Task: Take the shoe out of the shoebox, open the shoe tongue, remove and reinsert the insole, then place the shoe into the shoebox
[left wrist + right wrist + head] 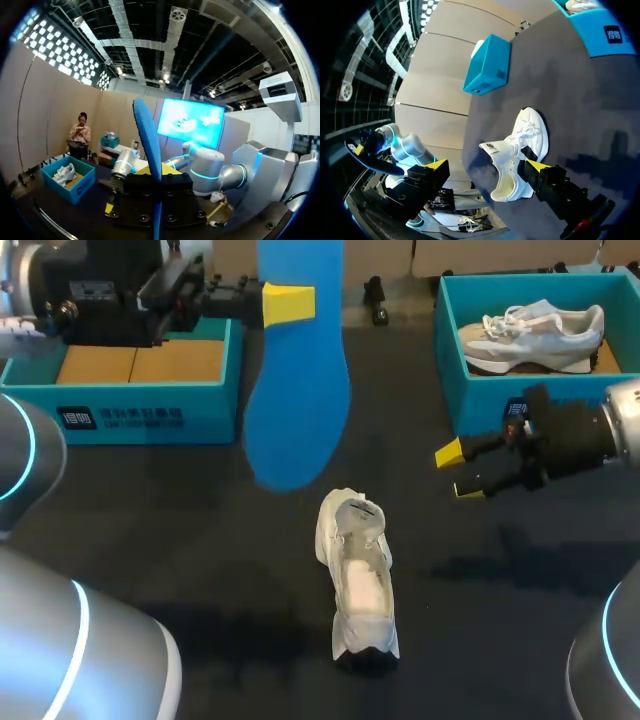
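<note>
As it lies under both your arms, the dark matte table (200, 540): it carries two boxes at its far side and one shoe in the middle.
Left teal cardboard shoebox (150, 415): you see it at the far left, open on top, with a brown cardboard floor showing inside.
Right teal cardboard shoebox (480, 400): it sits at the far right, open on top, well apart from the left box.
Long blue foam insole (300, 390): your left arm holds it clear of the table, between the two boxes and beyond the shoe; from the left wrist you see it edge-on.
White lace-up shoe (358, 575): it stands on its sole on the table, outside both boxes, its tongue pulled open and its pale inside showing.
Grey-and-white sneaker (535, 335): it lies inside the right shoebox.
Left gripper (292, 302): its yellow-tipped fingers pinch the insole from two sides around its middle.
Right gripper (460, 472): its fingers are spread with nothing between them; it hangs just in front of the right shoebox, and the white shoe lies ahead of it, apart.
</note>
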